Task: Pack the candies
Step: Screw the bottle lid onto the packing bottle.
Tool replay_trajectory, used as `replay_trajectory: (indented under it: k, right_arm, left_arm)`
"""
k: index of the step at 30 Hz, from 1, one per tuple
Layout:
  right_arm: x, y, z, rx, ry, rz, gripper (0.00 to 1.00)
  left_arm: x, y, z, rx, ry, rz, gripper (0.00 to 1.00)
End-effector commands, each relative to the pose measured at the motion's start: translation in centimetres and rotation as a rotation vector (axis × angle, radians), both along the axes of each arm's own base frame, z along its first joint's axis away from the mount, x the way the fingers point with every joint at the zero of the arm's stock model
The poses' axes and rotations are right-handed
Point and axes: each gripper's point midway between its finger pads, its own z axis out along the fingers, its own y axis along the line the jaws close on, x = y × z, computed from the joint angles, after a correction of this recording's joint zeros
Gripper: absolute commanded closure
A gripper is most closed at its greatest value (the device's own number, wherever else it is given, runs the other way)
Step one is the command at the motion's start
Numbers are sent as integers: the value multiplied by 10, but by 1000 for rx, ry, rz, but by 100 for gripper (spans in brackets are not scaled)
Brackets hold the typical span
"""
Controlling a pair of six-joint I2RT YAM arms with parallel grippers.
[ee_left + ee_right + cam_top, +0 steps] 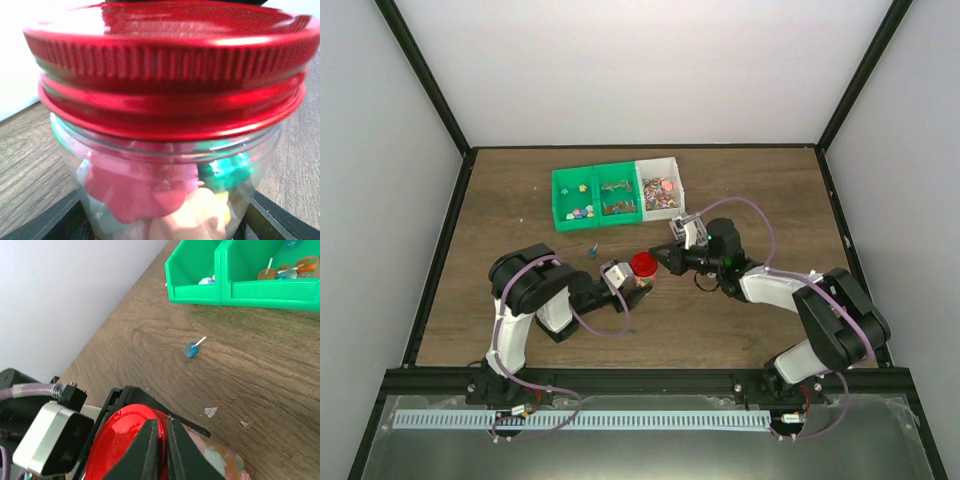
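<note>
Left tool (627,285): clamped on clear jar (264,150), red lid (170,60) on. Right tool (162,426): closed together over lid. Candies (140,192): pink, cream, green-foil pieces inside jar.

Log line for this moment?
left claw: gripping jar | right claw: shut over red lid | jar: lidded, candies inside

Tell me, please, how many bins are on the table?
3, in a row: the left green bin, the middle green bin and the white bin at the right. None seems hidden.
</note>
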Motion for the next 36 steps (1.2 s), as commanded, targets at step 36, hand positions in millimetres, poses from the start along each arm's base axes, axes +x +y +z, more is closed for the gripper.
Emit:
replay_trajectory:
  k: [36]
  right_arm:
    - [-98, 11, -23, 93, 102, 175, 99]
  left_arm:
    - [-4, 20, -10, -30, 1, 58, 36]
